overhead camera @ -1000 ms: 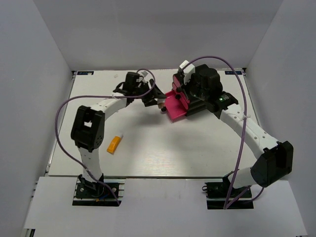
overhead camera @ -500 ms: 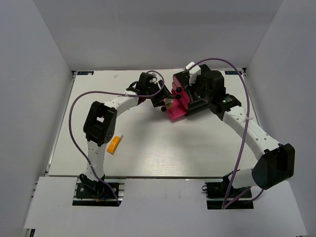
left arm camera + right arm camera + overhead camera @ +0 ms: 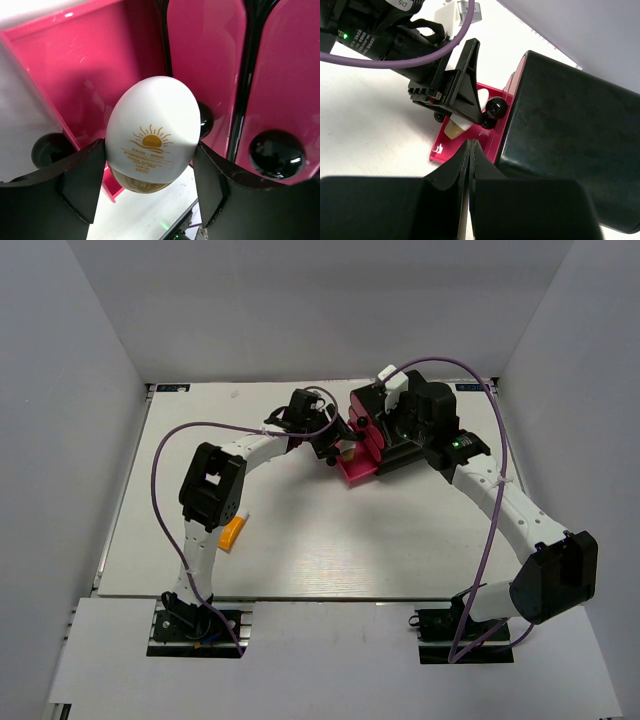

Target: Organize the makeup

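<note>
My left gripper (image 3: 150,176) is shut on a white-tan egg-shaped piece (image 3: 150,132) with a sun logo. It holds the piece just over the open pink drawer (image 3: 95,65) of the black box (image 3: 415,425). In the top view the left gripper (image 3: 335,445) is at the drawer's left edge (image 3: 355,465). The right wrist view shows the piece (image 3: 461,125) between the left fingers, above the drawer (image 3: 445,150). My right gripper (image 3: 470,146) is shut and empty, close beside the box (image 3: 570,125). An orange tube (image 3: 231,533) lies on the table near the left arm.
The box has two more pink drawers, both shut, with black round knobs (image 3: 276,154). Grey walls enclose the white table (image 3: 330,540) on three sides. Purple cables loop over both arms.
My left gripper has moved right with the white-tan piece, from just beside the open drawer to over it. The right arm has barely shifted.
</note>
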Motion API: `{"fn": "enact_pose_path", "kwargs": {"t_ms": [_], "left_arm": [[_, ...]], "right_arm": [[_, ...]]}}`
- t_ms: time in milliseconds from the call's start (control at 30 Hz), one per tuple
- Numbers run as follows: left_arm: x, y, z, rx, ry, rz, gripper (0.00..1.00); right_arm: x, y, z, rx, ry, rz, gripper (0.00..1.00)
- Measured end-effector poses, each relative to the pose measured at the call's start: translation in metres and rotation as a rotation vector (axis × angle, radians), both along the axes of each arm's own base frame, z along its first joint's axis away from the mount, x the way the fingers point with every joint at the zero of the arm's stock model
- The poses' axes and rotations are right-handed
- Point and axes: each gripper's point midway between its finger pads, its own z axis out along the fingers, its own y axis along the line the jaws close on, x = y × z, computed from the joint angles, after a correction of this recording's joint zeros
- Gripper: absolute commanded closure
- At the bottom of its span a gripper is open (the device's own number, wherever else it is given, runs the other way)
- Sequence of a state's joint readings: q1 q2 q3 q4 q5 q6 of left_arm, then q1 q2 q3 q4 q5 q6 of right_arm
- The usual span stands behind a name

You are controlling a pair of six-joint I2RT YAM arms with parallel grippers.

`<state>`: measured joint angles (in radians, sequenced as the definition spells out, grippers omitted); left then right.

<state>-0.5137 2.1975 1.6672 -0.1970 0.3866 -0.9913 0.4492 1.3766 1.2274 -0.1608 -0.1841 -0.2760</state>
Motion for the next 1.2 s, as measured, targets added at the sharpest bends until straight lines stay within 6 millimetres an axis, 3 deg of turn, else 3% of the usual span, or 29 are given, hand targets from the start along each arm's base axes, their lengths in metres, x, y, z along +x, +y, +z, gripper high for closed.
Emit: {"fn": "enact_pose_path", "kwargs": {"t_ms": [133, 233, 267, 567, 867, 1033, 1100, 1133, 1200], "left_arm": [[0.005, 0.000, 0.005, 0.001, -0.012, 0.010, 0.28], [0.008, -0.002, 0.011, -0.004, -0.025, 0.013, 0.23], [0.010, -0.002, 0.013, -0.005, -0.030, 0.013, 0.13], [0.012, -0.002, 0.017, -0.004, -0.040, 0.020, 0.09], [0.014, -0.002, 0.018, 0.001, -0.050, 0.023, 0.11], [0.010, 0.012, 0.026, 0.027, -0.067, 0.037, 0.21], [0.000, 0.028, 0.036, 0.048, -0.081, 0.048, 0.27], [-0.006, 0.038, 0.043, 0.056, -0.091, 0.054, 0.34], [-0.019, 0.062, 0.059, 0.075, -0.116, 0.072, 0.44]], "right_arm": [[0.000, 0.000, 0.000, 0.002, 0.001, 0.002, 1.00], [0.000, 0.000, 0.000, 0.005, 0.004, 0.002, 1.00], [0.000, 0.000, 0.000, 0.006, 0.004, 0.003, 1.00], [-0.001, 0.001, 0.000, 0.010, 0.007, 0.009, 1.00], [-0.002, 0.002, 0.000, 0.013, 0.009, 0.018, 1.00], [-0.007, 0.005, 0.002, 0.022, 0.014, 0.052, 1.00], [-0.015, 0.010, 0.001, 0.023, 0.022, 0.109, 0.90], [-0.020, 0.015, 0.000, 0.026, 0.029, 0.154, 0.75], [-0.034, 0.022, -0.005, 0.020, 0.048, 0.247, 0.62]]}}
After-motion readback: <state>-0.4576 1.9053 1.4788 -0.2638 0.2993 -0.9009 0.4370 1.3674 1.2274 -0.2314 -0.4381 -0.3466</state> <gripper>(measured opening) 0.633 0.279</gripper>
